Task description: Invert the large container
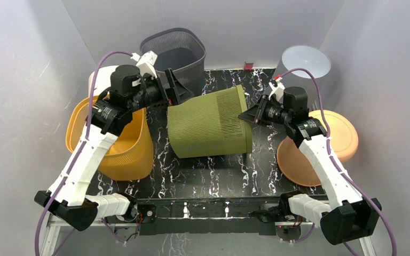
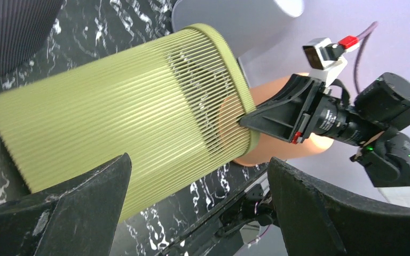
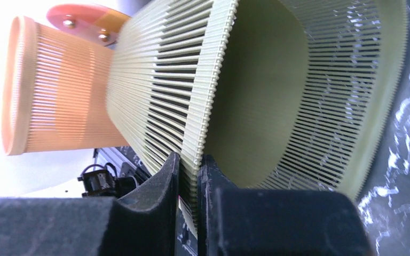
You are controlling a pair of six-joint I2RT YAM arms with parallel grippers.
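Observation:
The large container (image 1: 208, 124) is an olive-green slatted bin, tipped on its side on the black marbled mat (image 1: 203, 173) with its mouth facing right. My right gripper (image 1: 244, 117) is shut on the rim of that mouth; in the right wrist view its fingers (image 3: 189, 160) pinch the slatted wall (image 3: 256, 96) from inside and outside. My left gripper (image 1: 179, 89) hangs open by the bin's far left end. In the left wrist view its wide-apart fingers (image 2: 198, 160) frame the bin's side (image 2: 123, 117) with nothing between them, and the right gripper (image 2: 244, 121) shows at the rim.
An orange slatted basket (image 1: 125, 146) stands at the left under the left arm. A dark grey basket (image 1: 177, 53) stands at the back. A pale round lid (image 1: 306, 60) and one peach round object (image 1: 333, 133) (image 1: 296, 160) lie at the right.

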